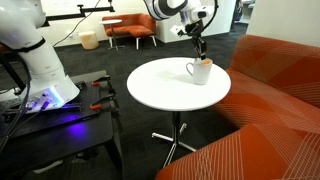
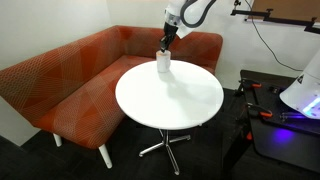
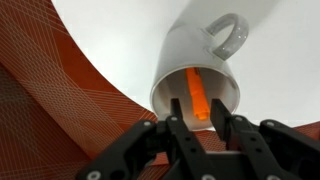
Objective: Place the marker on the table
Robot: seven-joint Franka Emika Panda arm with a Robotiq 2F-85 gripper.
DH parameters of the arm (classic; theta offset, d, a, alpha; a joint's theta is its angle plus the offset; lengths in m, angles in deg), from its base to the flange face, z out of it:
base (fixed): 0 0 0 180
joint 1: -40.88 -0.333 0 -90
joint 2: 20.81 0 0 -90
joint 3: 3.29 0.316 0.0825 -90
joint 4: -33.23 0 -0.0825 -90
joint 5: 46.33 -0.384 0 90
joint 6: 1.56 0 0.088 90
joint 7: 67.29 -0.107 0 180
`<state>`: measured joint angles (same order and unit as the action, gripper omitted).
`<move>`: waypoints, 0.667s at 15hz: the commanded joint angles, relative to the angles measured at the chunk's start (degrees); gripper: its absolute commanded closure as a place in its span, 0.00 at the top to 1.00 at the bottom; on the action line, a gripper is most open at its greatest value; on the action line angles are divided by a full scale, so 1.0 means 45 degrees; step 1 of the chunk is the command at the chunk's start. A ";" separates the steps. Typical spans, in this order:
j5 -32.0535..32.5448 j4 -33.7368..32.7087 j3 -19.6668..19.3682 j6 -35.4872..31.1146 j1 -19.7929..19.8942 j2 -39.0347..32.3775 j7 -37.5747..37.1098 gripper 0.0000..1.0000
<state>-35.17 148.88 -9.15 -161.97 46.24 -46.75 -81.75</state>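
Orange marker (image 3: 198,92) stands inside the white mug (image 3: 210,45). Its long axis runs from the mug's bottom up toward the claw (image 3: 199,120). The claw's fingers closely flank its upper end, but I cannot tell whether they pinch it. In an exterior view the arm (image 2: 188,12) reaches steeply down over the mug, which sits on the table (image 2: 150,100) near the sofa (image 2: 70,75).

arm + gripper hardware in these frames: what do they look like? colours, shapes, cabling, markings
The arm is glossy white, with rounded tubular links and darker parts near the wrist. The gripper is matte black, built from angular linkage bars. Its two fingers are slim, flat-sided black bars. Cabling and markings are too small to make out in any view.
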 commanded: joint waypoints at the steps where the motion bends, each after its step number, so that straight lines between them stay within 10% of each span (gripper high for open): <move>1: -0.0389 0.0274 -0.0400 0.0521 -0.0276 0.0377 0.0693 0.36; 10: -0.1463 -0.0077 0.0067 0.0803 0.0160 0.0105 0.2256 0.37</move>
<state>-39.46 149.25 -9.68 -161.43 46.27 -46.77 -74.99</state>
